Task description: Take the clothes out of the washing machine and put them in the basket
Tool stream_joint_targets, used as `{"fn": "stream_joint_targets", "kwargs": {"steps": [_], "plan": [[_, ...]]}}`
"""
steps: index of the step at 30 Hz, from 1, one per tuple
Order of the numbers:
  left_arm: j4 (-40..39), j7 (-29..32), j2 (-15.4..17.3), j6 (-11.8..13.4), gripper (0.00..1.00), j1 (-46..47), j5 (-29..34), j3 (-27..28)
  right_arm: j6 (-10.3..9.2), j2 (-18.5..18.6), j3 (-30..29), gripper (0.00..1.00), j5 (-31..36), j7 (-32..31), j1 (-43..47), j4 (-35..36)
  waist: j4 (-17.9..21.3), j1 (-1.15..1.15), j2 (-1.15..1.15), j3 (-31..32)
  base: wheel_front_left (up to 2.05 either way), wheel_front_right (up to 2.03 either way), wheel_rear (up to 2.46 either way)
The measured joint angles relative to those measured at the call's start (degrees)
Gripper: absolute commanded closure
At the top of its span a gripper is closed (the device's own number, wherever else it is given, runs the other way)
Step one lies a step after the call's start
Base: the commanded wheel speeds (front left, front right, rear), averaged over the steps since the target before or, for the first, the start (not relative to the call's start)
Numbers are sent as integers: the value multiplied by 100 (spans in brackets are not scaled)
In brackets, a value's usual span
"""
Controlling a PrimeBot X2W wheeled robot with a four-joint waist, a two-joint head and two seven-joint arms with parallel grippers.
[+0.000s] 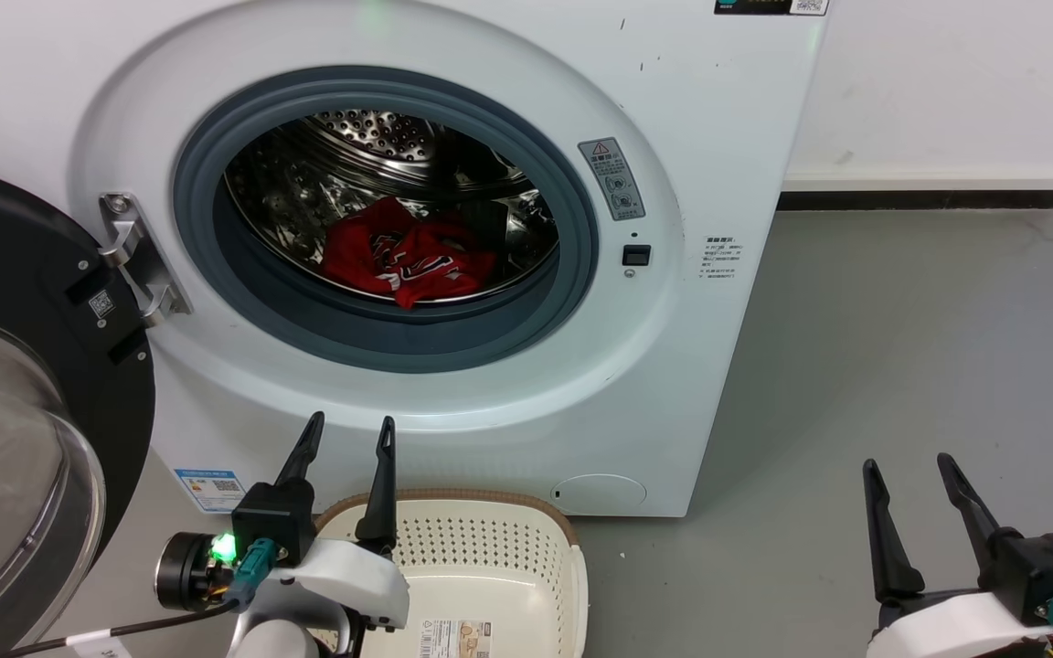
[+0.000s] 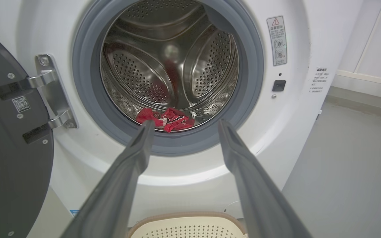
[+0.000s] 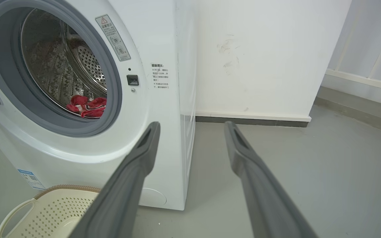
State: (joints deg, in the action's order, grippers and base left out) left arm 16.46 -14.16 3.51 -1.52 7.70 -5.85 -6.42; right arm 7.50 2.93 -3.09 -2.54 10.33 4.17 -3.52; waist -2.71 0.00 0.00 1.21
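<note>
**Door** [image 1: 28, 302]: dark frame with a glass centre. It stands wide open on a metal hinge [image 1: 135, 260], which leaves the porthole free to reach through. Its left and lower parts are cut off by the picture edge.

**Left gripper** [image 1: 351, 420]: fingers fully parted, nothing between them. It is poised above the basket's far-left corner and aimed at the porthole, so this is probably the arm meant to reach in. In the left wrist view one finger overlaps the clothes, but the head view shows the gripper well short of the opening.

**Basket** [image 1: 490, 498]: cream, perforated, brown rim. It sits on the floor just in front of the washing machine and below the porthole, which keeps the carry short. No clothes show in the visible part. The near half is cut off, the left arm covers one corner, and the base label is only partly seen.

**Washing machine** [image 1: 673, 366]: white front-loader, top cut off.

**Clothes** [image 1: 403, 256]: a red crumpled heap lying at the lowest point of the steel drum [image 1: 371, 137], toward the front. The lettering cannot be read and the number of garments cannot be told. The heap's lower edge laps over the drum's front rim.

**Right gripper** [image 1: 907, 461]: fingers parted about as much, empty. It hangs over bare floor [image 1: 901, 320], well to the right of the machine, apparently parked clear.
</note>
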Motion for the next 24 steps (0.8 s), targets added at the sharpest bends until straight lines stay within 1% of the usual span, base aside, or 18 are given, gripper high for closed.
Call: {"fn": "stream_joint_targets", "kwargs": {"steps": [9,24], "plan": [[74,-76,-5,20,0,25,293,0,1,0,-9,0,305,31,55,25,-24,0,0,2,0,0,0],[149,-76,-25,4,0,28,275,63,1,0,-29,0,260,25,55,-7,-13,0,0,-10,0,0,0]]}}
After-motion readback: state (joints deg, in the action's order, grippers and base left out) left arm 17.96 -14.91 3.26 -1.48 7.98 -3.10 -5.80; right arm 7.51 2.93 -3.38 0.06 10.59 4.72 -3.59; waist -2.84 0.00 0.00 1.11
